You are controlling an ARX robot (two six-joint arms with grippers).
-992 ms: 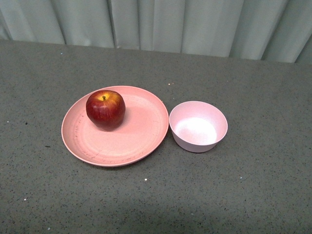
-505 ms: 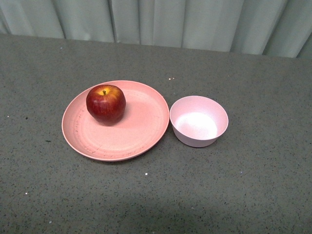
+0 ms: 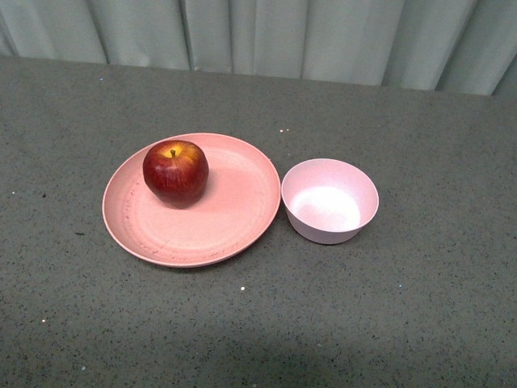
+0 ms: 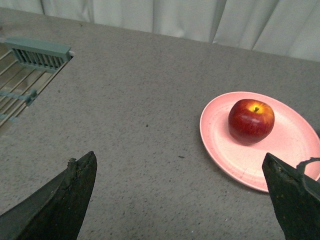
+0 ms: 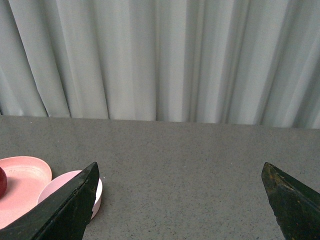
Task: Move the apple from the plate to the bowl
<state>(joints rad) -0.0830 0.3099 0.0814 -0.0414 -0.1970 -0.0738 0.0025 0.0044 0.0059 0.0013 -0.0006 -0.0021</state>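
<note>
The dark-red apple (image 3: 175,172) with a yellow patch at its stem sits just left of the middle of the salmon-pink plate (image 3: 234,218). The pale pinkish-lilac bowl (image 3: 329,200) stands empty just right of the plate. Neither arm shows in the front view. In the left wrist view my left gripper (image 4: 180,162) is open and empty over bare table, with the apple (image 4: 251,119) and plate (image 4: 295,142) off beyond one finger. In the right wrist view my right gripper (image 5: 180,170) is open and empty, with the bowl (image 5: 65,187) and plate (image 5: 22,182) beside one finger.
The grey speckled table (image 3: 258,323) runs back to a pale curtain (image 3: 266,32). A grey-green slatted rack (image 4: 30,65) shows at the table's edge in the left wrist view.
Between one second and half a second ago the front view shifted a little, so plate, apple and bowl sit slightly higher in the picture. Since then nothing on the table has moved.
</note>
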